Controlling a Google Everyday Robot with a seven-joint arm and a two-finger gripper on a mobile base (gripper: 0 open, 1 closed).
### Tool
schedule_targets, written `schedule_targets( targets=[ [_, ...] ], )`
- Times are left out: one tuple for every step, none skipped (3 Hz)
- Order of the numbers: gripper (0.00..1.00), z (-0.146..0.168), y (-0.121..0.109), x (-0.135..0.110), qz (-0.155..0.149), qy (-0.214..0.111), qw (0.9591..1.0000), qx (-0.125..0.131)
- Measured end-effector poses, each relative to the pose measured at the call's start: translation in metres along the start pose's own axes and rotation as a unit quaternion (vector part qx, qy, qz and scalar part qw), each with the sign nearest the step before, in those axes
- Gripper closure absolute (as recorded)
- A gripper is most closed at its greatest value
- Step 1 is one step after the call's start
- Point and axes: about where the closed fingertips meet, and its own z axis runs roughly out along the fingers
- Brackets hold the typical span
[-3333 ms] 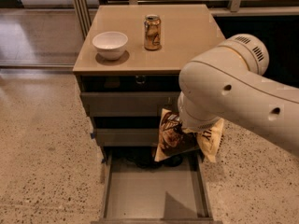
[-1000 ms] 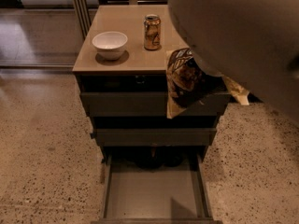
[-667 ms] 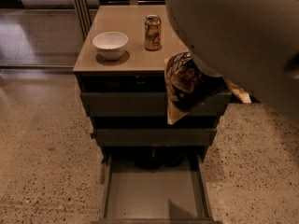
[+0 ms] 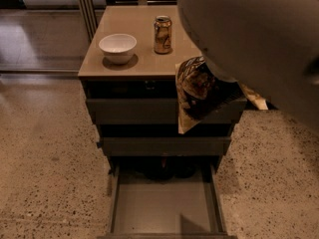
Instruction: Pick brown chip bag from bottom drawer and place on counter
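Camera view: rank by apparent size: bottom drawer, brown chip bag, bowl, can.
1. bottom drawer
2. brown chip bag, closer to the camera, so possibly inflated
3. bowl
4. can
The gripper is hidden behind the arm, at the bag's upper right.

A gold drink can [image 4: 162, 34] stands upright. A white bowl [image 4: 117, 48] sits left of the can and slightly nearer the camera, apart from it, open side up. Below the can, the top drawer [image 4: 132, 111] and the middle drawer [image 4: 164, 146] show grey-brown fronts. Speckled tan floor [image 4: 45, 158] spreads left of and below the can. Pale upright bars [image 4: 85, 6] rise behind it to the left. The pincer, right of the can, is hidden behind the arm [image 4: 259, 39].
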Motion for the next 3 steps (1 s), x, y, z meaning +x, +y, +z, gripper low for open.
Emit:
schedule_targets(
  targets=[
    [1.0,0.0,0.0,0.0,0.0,0.0,1.0,0.0],
    [1.0,0.0,0.0,0.0,0.0,0.0,1.0,0.0],
    [1.0,0.003,-0.026,0.021,-0.018,0.021,0.999,0.035]
  ],
)
